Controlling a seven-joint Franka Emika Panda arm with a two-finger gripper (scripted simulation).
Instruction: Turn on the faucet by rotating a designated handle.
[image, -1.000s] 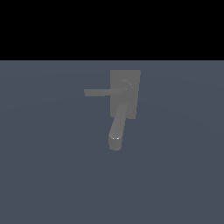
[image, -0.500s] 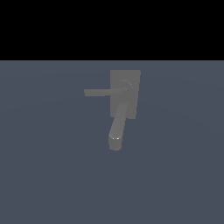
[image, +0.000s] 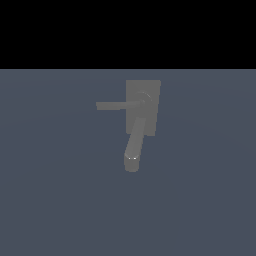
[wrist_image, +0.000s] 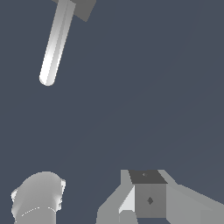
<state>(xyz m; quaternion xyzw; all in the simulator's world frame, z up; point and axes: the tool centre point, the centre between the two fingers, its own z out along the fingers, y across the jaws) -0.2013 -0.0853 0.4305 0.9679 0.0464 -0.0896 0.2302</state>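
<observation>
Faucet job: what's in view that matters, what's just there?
Belongs to the job:
- faucet
- handle, the thin bar pointing to the exterior view's left
- gripper, touching nothing

Just there:
- spout, part of the faucet but not what gets turned
- grey-blue ground

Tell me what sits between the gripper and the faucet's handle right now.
Nothing: in the wrist view only bare grey floor separates the gripper from the handle. The exterior view shows the faucet alone, with no arm in frame.
</observation>
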